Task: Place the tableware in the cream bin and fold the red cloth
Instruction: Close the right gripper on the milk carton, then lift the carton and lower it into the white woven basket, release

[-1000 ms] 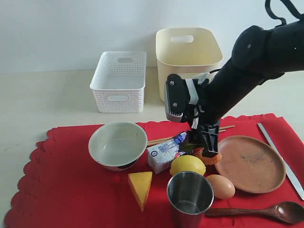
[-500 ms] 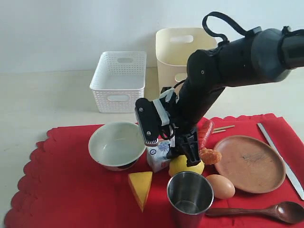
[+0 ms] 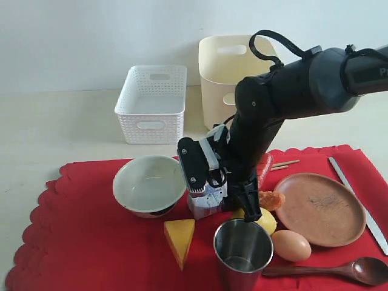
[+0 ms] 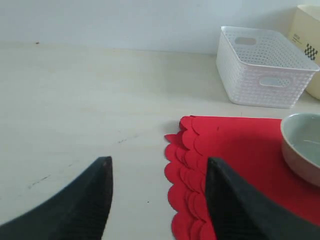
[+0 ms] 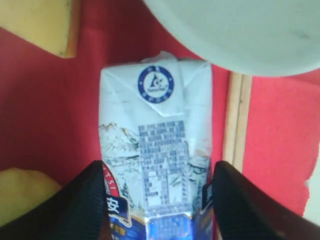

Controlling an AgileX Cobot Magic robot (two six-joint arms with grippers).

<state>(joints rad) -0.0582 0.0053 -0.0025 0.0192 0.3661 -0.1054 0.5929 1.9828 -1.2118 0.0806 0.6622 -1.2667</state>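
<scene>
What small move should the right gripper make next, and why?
Probably close the right gripper on the carton: its fingers stand on both sides of it, grip not yet clear. The carton lies beside the chopsticks, so removing it may free them.

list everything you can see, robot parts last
cloth: one, red, tabletop
bowl: one, pale, left
plate: one, brown, right
cup: one, steel, front
chopsticks: pair, wooden, beside carton
knife: one, silver, right
spoon: one, dark, front
carton: one, white, centre
lemon: one, yellow, centre
cheese: one, yellow, front
egg: one, tan, front
fried piece: one, orange, centre
basket: one, white, back
bin: one, cream, back
right pincer: one, black, astride carton
left pincer: one, black, beside cloth
</scene>
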